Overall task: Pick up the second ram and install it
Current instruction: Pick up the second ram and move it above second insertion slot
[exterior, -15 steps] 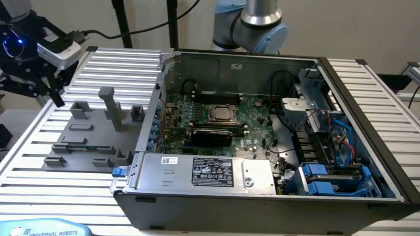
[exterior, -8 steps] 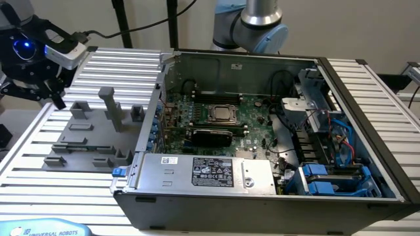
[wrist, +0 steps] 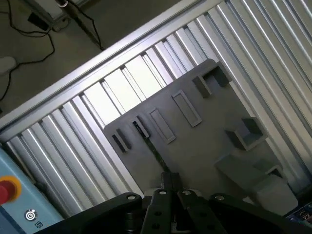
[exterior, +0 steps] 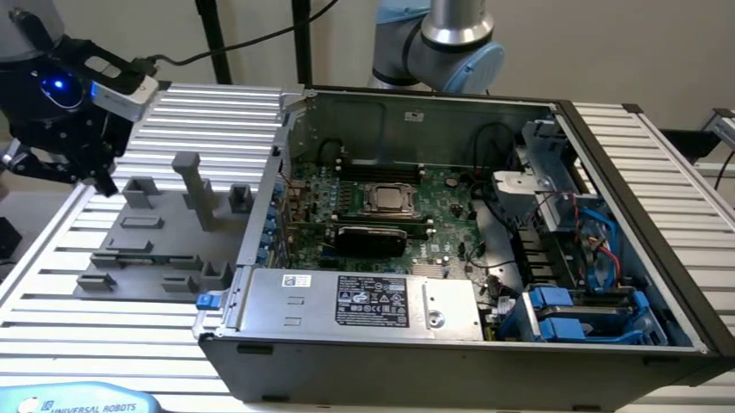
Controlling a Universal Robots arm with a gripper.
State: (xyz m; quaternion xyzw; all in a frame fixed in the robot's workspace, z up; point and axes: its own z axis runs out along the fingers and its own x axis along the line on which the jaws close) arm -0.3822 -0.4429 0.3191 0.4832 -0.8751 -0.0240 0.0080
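Plain beige painted wall (exterior: 643, 52) noted at 1 o'clock in the exterior view. Ribbed silver aluminium table top (exterior: 103, 331) recorded from 7 to 9 o'clock. Dull grey-brown floor (wrist: 122, 19) seen beyond its edge. Bright glare observed on the slats.

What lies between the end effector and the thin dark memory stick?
Nothing. In the wrist view the black end effector hangs just past one end of the thin dark memory stick, with bare grey plastic fixture plate beneath.
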